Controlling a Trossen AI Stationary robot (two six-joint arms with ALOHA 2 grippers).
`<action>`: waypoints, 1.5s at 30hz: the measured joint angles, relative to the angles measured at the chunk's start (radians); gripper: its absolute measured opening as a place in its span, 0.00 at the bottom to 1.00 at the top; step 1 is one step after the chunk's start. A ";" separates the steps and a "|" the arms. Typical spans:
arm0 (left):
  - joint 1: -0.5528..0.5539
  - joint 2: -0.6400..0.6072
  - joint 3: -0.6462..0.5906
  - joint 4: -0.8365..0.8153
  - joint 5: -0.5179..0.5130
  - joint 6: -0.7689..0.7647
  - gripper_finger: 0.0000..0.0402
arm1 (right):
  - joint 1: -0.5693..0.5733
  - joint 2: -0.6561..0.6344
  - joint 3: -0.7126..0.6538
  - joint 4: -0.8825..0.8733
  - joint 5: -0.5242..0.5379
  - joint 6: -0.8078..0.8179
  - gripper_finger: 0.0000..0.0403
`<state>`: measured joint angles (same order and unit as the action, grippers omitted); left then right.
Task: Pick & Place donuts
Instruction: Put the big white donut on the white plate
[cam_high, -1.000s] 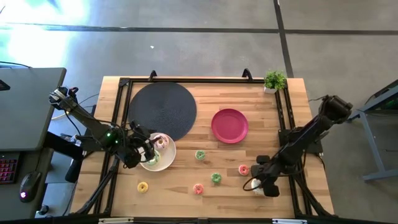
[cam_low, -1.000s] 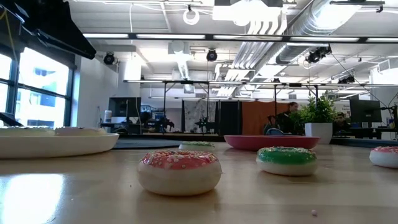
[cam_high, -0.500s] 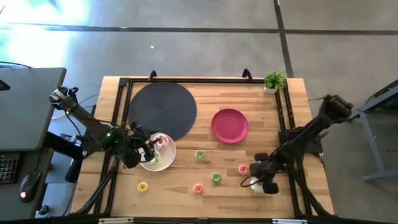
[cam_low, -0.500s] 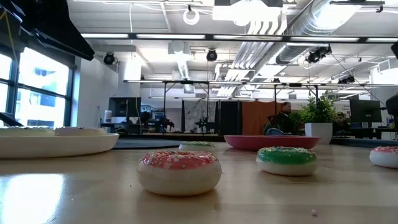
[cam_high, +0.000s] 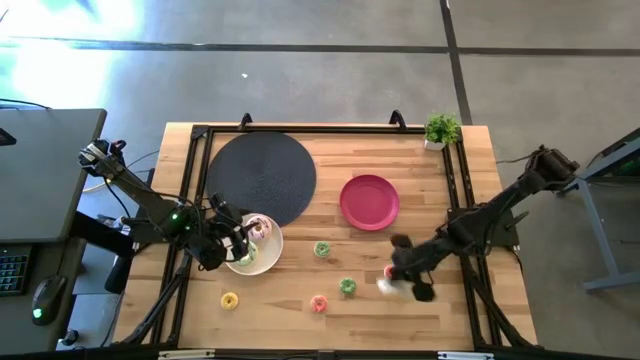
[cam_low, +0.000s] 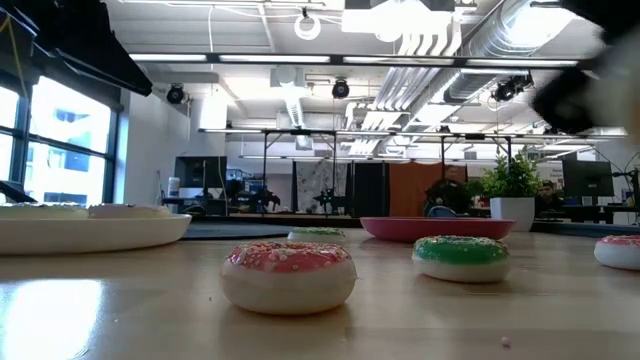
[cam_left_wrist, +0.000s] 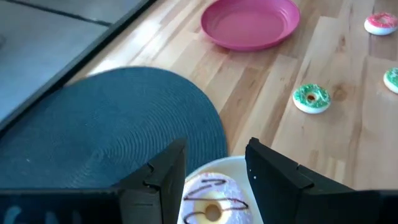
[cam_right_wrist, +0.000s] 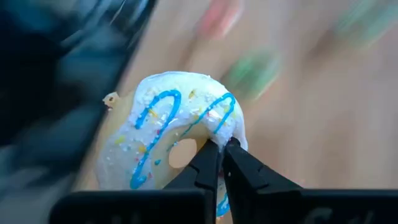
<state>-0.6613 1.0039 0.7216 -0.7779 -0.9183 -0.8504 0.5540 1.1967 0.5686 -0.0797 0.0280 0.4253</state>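
Observation:
My right gripper is shut on a white donut with blue icing lines, above the table near a pink donut. My left gripper is open and hovers over the white plate, its fingers on either side of a white donut with brown lines. Two green donuts, an orange-pink one and a yellow one lie flat on the table. The pink plate holds nothing. My right gripper pinches the white donut's ring between its two fingertips, on one side next to the hole. The donut is lifted clear of the table and sits tilted ahead of the fingers.
A dark round mat lies at the far left, touching the white plate. A small potted plant stands at the far right corner. Black rails run along the table's left, far and right edges. Bare wood lies between the plates and the loose donuts.
My right gripper has gone toward the table's left edge and a little toward its far edge, and up, carrying the white donut clear of the table. It now shows blurred at the low view's upper right. My left gripper has kept still.

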 joint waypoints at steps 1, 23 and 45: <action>0.000 0.000 0.000 0.003 -0.009 0.009 0.39 | -0.020 0.000 0.000 0.047 0.091 -0.074 0.03; 0.000 0.000 0.000 0.022 -0.111 0.005 0.39 | -0.445 0.843 0.682 0.540 0.054 -0.755 0.01; 0.000 0.000 0.000 0.021 -0.060 -0.044 0.39 | -0.403 1.225 1.168 0.241 0.201 -0.939 0.09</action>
<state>-0.6613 1.0039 0.7219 -0.7570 -0.9787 -0.8944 0.1514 2.4214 1.7363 0.1611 0.2292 -0.5139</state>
